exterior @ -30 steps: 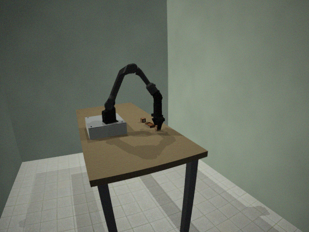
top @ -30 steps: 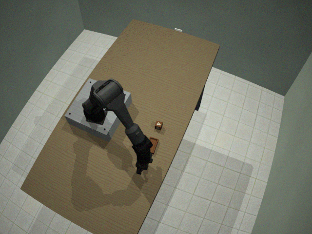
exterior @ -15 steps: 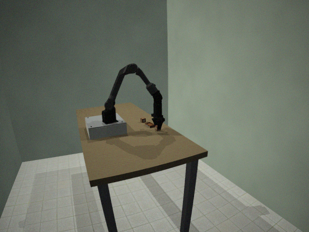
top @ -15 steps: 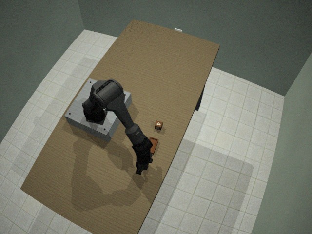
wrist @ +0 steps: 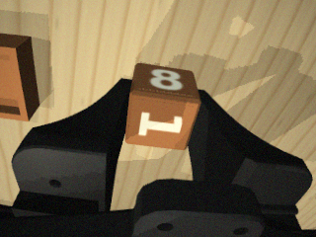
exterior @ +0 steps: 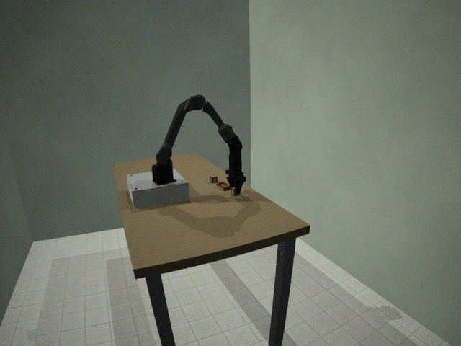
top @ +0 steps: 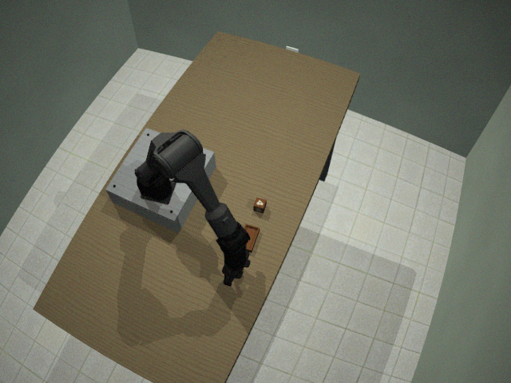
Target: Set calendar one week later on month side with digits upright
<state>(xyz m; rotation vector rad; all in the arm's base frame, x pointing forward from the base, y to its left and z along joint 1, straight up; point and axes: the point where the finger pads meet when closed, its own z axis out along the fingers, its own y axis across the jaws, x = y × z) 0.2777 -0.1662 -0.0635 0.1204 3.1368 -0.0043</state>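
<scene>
While the second cube (top: 259,204) stands apart on the wooden table (top: 263,103), the gripper (wrist: 160,133) pinches an orange date cube (wrist: 162,106) between its fingers, above the tabletop. Faces reading 8 and 1 show on the held cube; the tray (top: 252,236) lies just beside the wrist.

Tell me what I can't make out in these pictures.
- Tray: top view, the arm covers part of it; month name unreadable, too small.
- Held cube in the gripper: wrist view shows only the 8 and 1 faces.
- Loose cube: top view, digit too small to be sure.
</scene>
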